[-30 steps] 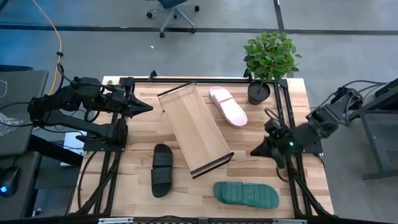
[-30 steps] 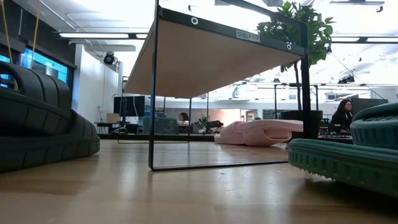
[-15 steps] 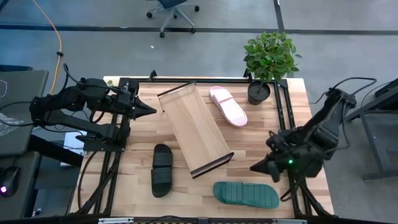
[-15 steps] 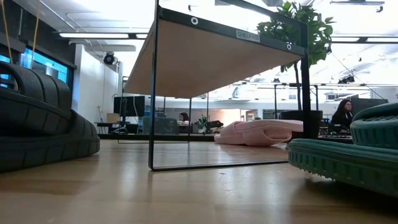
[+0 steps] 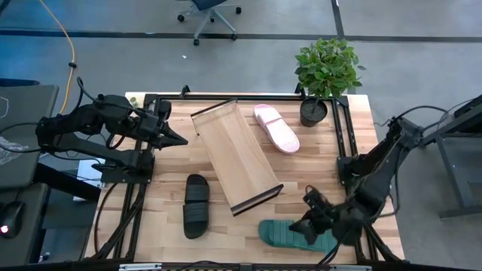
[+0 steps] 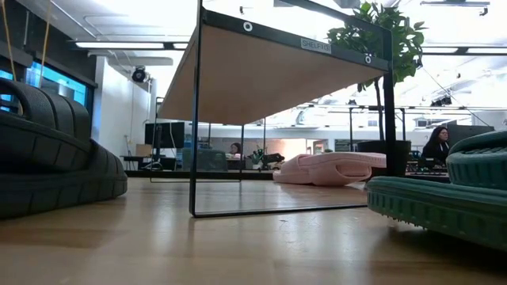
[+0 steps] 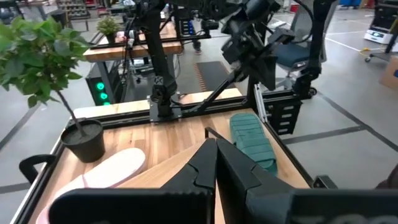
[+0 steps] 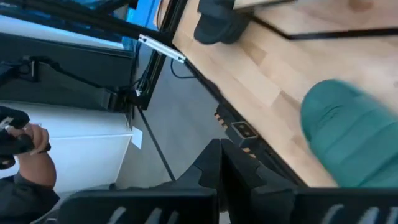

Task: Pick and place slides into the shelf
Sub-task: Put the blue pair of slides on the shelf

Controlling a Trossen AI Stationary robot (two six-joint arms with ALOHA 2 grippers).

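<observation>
Butcher-block table (image 5: 169, 226) seen from above: the shelf (image 5: 236, 156) lies diagonally mid-table, black slide (image 5: 196, 205) beside it, pink slide (image 5: 276, 128) near a potted plant (image 5: 325, 71), green slide (image 5: 290, 234) under the closed right gripper (image 5: 303, 226). Left wrist view: the left gripper (image 7: 216, 163), fingers pressed together, faces the shelf.

Three slides lie on the table: one black (image 5: 196, 205), one pink (image 5: 276, 128), one green (image 5: 290, 234). There is one shelf (image 5: 236, 156), a single light-wood board with a dark rail at each short end, so two rails. One potted plant (image 5: 325, 74) stands at the table's far corner. Two dark arms reach in, each with one gripper: the left gripper (image 5: 179, 141) and the right gripper (image 5: 300, 229). One office chair (image 5: 210, 13) stands on the floor beyond the table. Two people show in the room behind.
</observation>
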